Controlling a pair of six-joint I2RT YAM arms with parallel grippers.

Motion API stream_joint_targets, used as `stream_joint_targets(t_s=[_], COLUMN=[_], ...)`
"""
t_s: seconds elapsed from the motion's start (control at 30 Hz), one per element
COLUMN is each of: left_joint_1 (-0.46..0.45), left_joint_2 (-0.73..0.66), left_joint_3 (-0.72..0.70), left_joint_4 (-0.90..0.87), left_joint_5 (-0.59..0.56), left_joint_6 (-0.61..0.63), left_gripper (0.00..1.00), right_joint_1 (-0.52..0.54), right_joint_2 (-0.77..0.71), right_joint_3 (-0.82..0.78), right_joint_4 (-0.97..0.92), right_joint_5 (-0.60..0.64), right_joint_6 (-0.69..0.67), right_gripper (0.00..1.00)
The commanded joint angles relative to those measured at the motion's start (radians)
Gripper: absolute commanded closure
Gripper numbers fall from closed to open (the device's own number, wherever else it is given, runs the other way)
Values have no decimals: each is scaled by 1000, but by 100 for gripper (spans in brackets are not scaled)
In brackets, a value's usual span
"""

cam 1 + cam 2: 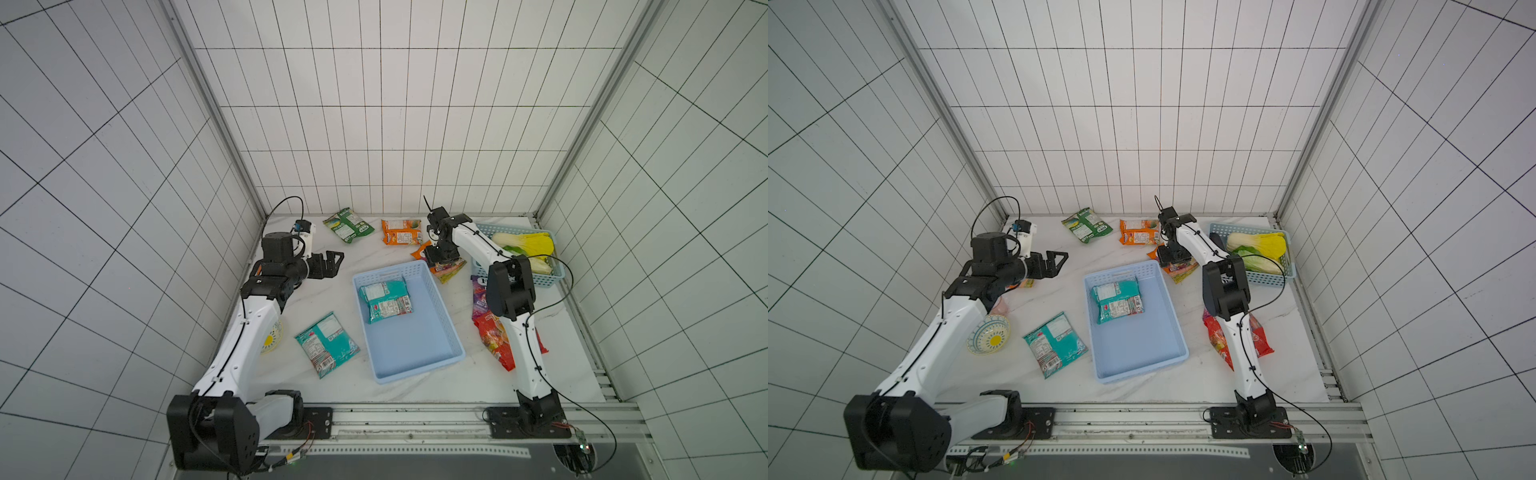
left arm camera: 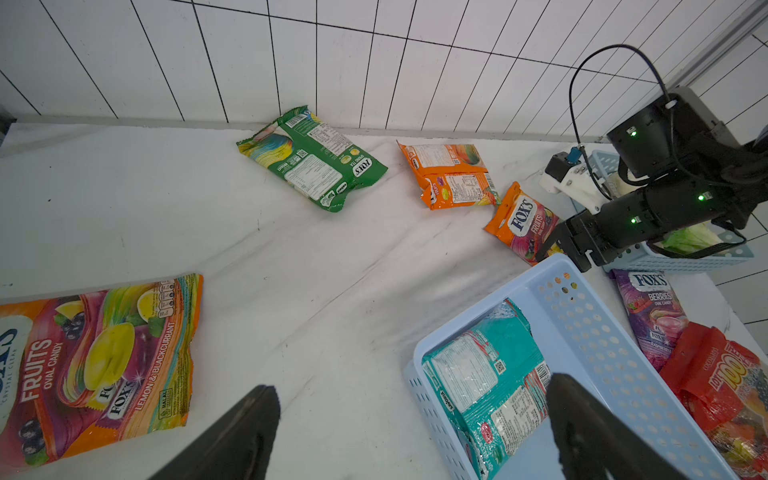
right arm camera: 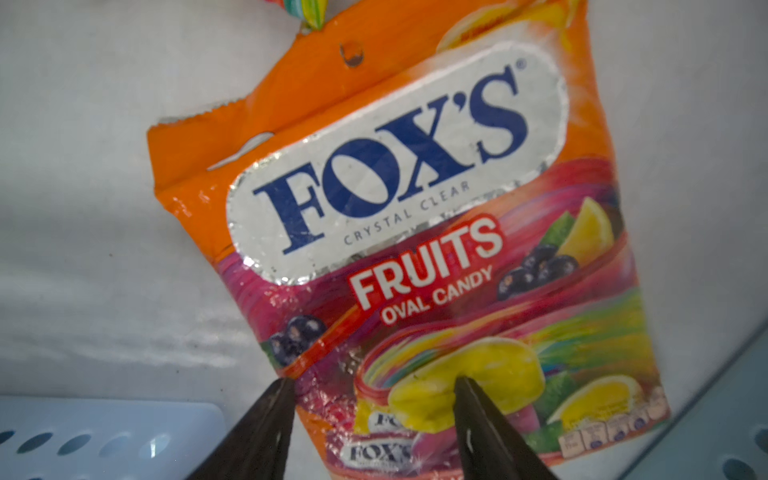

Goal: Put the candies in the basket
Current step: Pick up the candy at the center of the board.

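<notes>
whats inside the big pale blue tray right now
One teal candy bag lies in the far half of the pale blue tray; the near half is bare. Anything beneath the bag is covered.

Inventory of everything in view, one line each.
tray: 1, pale blue, centre
teal bag in tray: 1
teal bag on table: 1, near left arm
green bag: 1, back wall
orange bag: 1, back wall
Fruits bag at right gripper: 1, orange
Fruits bag by left arm: 1, orange
purple bag: 1, by right arm
red bag: 1, touching purple bag
lattice basket: 1, teal-blue, back right corner
cabbages: 2, yellow-green, in lattice basket
bowl: 1, patterned, by left arm
left gripper: open, empty
right gripper: open, over Fruits bag
</notes>
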State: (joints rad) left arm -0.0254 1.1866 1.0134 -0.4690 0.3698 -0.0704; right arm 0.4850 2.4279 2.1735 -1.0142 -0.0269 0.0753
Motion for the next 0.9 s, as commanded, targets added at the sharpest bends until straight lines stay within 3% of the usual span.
stream_joint_targets(t_s=[0.0,0.23,0.4,0.53,0.63,0.87], left_joint_1=[-10,-15,-15,-18,-13,-7], left_joint_2=[-17,-22,-17,-20,-12,-17], left_joint_3=[30,32,34,29,34,26], left_joint_4=[3,3,1,6,2,8], left_joint_5=[-23,-23,-24,-22,-19,-11], left_joint_6=[11,5,2,0,-5,-7], left_gripper=[2,2,2,2,2,2], right_joint_1=[9,4,-14,-27,-32,-36], right_joint_2=[37,59,58,29,15,-35], right_joint_3=[7,-13,-7,-32,-24,-37], right_joint_4=[-26,-31,-45,-28,-34,-29], right_joint_5=[10,62,51,32,20,3], right_joint_6=[-5,-12,-8,-4,-8,-12], right_gripper=[37,45,65,88,97,100])
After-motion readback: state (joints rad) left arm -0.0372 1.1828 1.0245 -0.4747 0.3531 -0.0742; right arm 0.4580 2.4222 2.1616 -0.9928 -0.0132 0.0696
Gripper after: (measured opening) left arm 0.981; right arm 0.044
